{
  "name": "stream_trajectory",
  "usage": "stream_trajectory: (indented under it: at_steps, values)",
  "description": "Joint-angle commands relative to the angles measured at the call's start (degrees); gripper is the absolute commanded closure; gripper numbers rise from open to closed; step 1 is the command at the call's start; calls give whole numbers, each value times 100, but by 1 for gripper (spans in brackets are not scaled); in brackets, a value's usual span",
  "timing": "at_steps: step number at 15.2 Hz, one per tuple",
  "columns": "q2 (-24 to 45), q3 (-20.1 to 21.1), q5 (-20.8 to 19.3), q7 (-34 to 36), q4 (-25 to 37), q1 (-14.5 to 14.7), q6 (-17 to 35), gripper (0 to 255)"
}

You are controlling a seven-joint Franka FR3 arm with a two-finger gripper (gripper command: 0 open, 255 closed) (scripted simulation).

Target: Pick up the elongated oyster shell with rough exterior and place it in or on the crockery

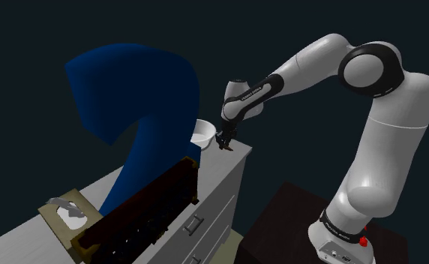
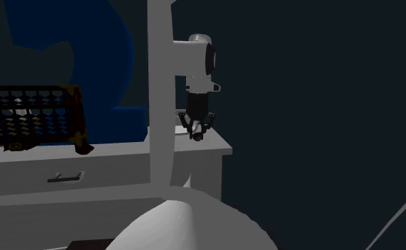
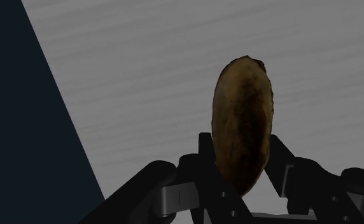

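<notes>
My black gripper [image 1: 223, 141] is shut on a brown, elongated oyster shell [image 3: 243, 127] with a rough surface. In the wrist view both fingers [image 3: 206, 156] clasp the shell's lower half, and it sticks out past the tips. The gripper [image 2: 198, 131] hangs close over the near corner of the grey dresser top [image 1: 232, 154]; I cannot tell whether the shell [image 2: 196, 136] touches it. A white bowl [image 1: 202, 133] stands on the dresser just beside the gripper, toward the shoulder view's left.
A big dark-blue curved shape [image 1: 142, 97] rises beside the bowl. A dark wooden abacus-like rack [image 1: 142, 214] lies along the dresser, with a tan box [image 1: 64, 214] beyond it. The dresser edge [image 3: 66, 114] runs close to the gripper. My own arm [image 2: 159, 92] blocks part of the second exterior view.
</notes>
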Motion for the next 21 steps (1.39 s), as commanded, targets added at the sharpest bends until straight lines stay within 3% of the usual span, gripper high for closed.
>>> stream_trajectory:
  at_steps: [1, 3, 21]
  values:
    - [48, 51, 17, 10, 5, 40, -8, 255]
    - [4, 39, 20, -17, -88, 30, 40, 255]
    - [-823, 7, -163, 154, 403, 41, -1270, 255]
